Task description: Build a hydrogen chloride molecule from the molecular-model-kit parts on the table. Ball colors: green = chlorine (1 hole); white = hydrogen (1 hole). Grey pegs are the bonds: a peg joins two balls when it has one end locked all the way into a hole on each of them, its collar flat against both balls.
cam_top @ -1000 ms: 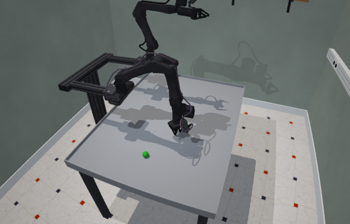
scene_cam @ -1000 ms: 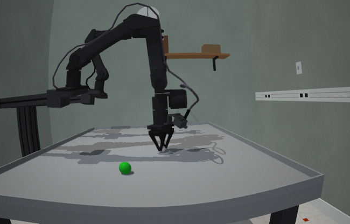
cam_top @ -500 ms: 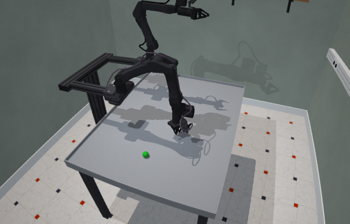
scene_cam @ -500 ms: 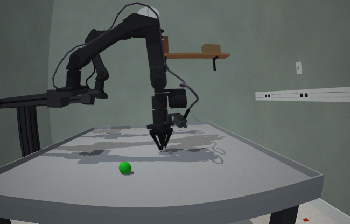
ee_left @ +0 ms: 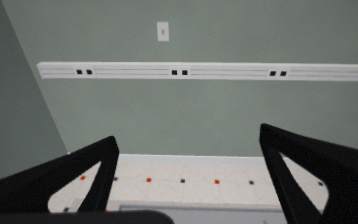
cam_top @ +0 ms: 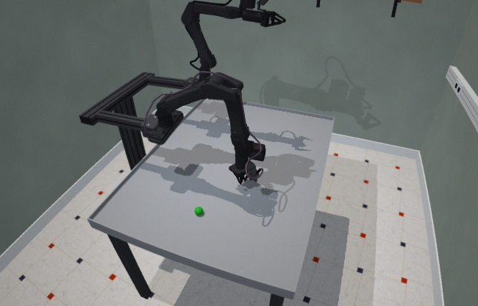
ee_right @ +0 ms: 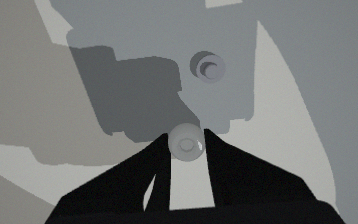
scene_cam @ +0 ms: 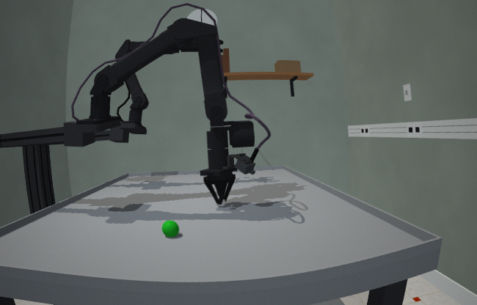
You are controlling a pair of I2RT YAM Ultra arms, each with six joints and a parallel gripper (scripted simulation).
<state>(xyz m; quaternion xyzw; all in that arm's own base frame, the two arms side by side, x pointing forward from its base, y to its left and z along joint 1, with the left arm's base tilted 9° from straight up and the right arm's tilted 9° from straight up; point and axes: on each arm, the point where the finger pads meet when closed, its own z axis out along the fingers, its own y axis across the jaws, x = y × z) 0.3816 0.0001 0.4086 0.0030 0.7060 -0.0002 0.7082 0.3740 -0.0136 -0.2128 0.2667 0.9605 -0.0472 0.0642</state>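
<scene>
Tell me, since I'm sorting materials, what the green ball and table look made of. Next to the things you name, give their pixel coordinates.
Green ball (cam_top: 198, 210) (scene_cam: 170, 229): perhaps smooth plastic, suggested by its even color and soft shading. Table (cam_top: 241, 246) (scene_cam: 210, 257): possibly painted metal, matte grey without visible grain.

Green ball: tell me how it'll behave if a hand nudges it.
The green ball would probably roll at a light nudge, being round with nothing beside it. It looks rigid, its outline evenly round, so it likely won't squash. Its smooth-looking surface may slip from an off-centre push.

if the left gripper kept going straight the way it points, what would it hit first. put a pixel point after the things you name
Probably the green wall (ee_left: 190, 112) beyond the table; the left gripper (cam_top: 283, 20) (ee_left: 185, 138) seems to have free air until then, though depth is hard to judge.
</scene>
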